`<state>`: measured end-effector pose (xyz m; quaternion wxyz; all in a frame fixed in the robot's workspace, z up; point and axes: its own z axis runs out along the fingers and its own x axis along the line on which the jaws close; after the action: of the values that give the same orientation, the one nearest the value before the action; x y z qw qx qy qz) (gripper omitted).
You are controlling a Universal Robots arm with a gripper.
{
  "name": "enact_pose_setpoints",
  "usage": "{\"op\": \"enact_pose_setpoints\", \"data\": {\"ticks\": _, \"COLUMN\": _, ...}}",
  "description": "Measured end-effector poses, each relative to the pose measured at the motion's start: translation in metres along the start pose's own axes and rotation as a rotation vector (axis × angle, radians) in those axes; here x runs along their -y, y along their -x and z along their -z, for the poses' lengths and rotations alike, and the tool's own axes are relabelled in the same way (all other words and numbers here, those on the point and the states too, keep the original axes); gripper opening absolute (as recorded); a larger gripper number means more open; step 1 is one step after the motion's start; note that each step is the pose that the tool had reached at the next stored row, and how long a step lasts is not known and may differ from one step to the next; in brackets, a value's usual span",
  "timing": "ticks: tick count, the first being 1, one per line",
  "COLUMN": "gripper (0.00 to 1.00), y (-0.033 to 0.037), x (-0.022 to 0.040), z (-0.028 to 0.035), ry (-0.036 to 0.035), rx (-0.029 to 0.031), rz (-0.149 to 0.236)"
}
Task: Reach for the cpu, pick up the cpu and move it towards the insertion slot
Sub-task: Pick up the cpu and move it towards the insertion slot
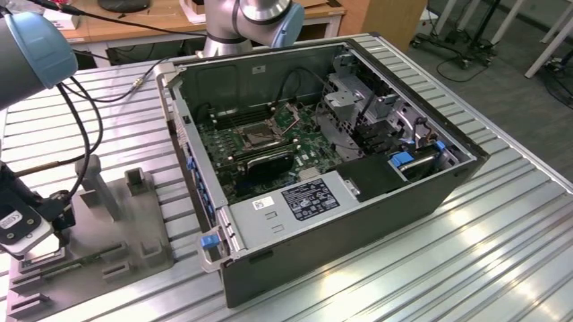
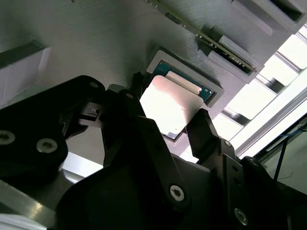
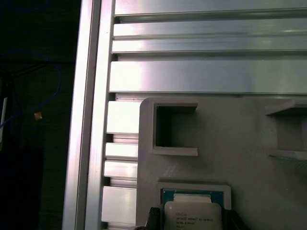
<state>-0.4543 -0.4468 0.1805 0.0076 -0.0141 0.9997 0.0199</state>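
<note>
**Operator:** State the main assemblies, largest first.

**Technician:** A slotted aluminium table (image 1: 501,221) carries everything. On it lies an open black computer case (image 1: 358,221), its green motherboard (image 1: 300,144) facing up. The grey-and-blue robot arm (image 1: 31,47) enters at the exterior view's left. Below it, near the table's front edge, sits a flat grey plastic fixture plate (image 1: 117,228) with raised blocks.

**Operator:** Where is the insertion slot?

**Technician:** The insertion slot (image 1: 259,137) is a square socket with a dark centre and a silver metal bracket. It is on the motherboard inside the case, towards the far side.

**Operator:** Position of the gripper?

**Technician:** The black gripper (image 2: 169,100) is down at the fixture plate, directly over a pale grey square nest (image 3: 194,186).

**Operator:** And the cpu?

**Technician:** The cpu (image 3: 193,215) is a thin square chip with a silvery-beige metal face on a green rim. It lies in that nest, under the gripper and well apart from the insertion slot.

**Operator:** Jaw state?

**Technician:** Cannot tell. Neither wrist view shows whether the jaws clamp the chip's edges or stand released beside them.
</note>
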Motion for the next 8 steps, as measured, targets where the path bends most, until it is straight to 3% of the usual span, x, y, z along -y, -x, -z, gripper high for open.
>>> {"op": "enact_pose_setpoints", "data": {"ticks": 5, "gripper": 0.64, "y": 0.0000, "x": 0.0000, "z": 0.0000, "ry": 0.0003, "rx": -0.0018, "rz": 0.000}}
{"op": "enact_pose_setpoints", "data": {"ticks": 8, "gripper": 0.64, "y": 0.0003, "x": 0.0000, "z": -0.0001, "ry": 0.0008, "rx": -0.0110, "rz": 0.000}}
